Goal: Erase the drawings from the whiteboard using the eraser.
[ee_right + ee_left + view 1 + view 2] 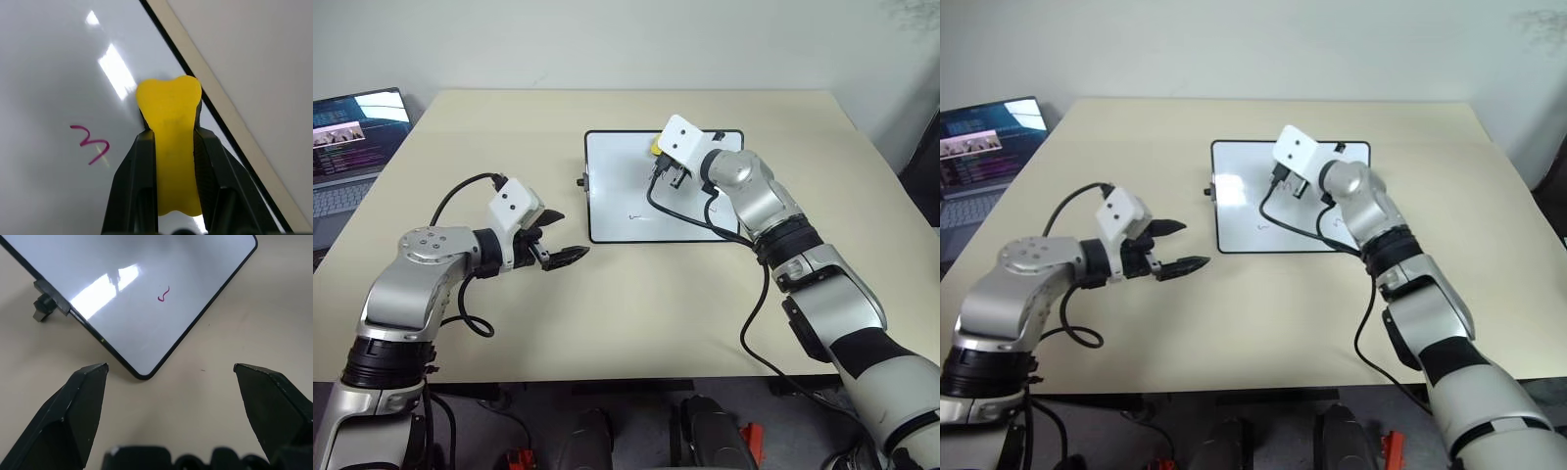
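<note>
Eraser [170, 147] in right jaws over whiteboard [612, 186], red drawings [90, 144] nearby.

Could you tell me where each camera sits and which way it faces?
Left and right eye views: on the head, looking down over the table; both arms show.
Left wrist view: along the open left gripper at the whiteboard corner.
Right wrist view: along the right gripper, shut on the eraser, over the board.
Shared: the whiteboard; the red squiggle also shows in the left eye view.
</note>
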Tool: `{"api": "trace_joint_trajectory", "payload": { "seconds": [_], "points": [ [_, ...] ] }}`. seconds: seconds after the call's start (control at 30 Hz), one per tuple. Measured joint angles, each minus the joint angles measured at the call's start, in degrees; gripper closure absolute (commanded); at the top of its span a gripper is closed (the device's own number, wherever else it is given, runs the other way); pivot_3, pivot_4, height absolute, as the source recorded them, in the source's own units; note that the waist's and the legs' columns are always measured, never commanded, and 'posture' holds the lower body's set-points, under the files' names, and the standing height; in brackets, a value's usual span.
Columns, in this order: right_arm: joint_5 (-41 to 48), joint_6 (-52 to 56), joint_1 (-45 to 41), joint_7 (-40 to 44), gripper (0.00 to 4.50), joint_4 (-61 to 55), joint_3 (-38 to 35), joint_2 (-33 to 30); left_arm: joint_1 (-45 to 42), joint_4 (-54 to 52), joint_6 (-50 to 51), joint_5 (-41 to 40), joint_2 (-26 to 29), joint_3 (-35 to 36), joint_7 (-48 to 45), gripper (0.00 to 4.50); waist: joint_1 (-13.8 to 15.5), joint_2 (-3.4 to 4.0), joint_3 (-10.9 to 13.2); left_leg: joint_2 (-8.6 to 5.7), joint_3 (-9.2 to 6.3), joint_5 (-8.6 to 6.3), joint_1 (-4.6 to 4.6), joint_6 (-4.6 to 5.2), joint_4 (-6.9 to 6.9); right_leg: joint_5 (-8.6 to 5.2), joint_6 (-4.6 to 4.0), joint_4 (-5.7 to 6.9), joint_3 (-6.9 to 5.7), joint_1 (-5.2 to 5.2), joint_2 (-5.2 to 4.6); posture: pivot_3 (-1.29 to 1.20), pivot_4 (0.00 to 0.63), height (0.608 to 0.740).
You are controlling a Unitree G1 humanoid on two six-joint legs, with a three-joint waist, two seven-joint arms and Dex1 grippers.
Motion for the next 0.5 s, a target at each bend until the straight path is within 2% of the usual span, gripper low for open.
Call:
{"api": "trace_joint_trajectory", "payload": {
  "seconds": [0.27,0.5],
  "points": [
    [-3.9,-6.6,-0.7,-2.7,3.83,6.1,2.2,2.1,0.0,-1.5,0.7,0.0,0.1,0.0,0.1,0.00,-0.8,-0.05,0.0,0.00,0.01,0.01,0.21,0.00,0.09,-0.01,0.01,0.29,0.05,0.09,0.01,0.00,0.150,0.740],
    [-4.4,-7.5,5.5,1.5,3.83,1.8,4.5,3.5,0.2,-2.4,1.5,0.0,0.6,0.1,0.1,0.00,-1.1,-0.23,-0.2,0.00,0.06,0.03,0.87,0.01,0.11,-0.21,0.22,0.69,0.19,0.45,0.05,0.00,0.150,0.740]
  ]
}}
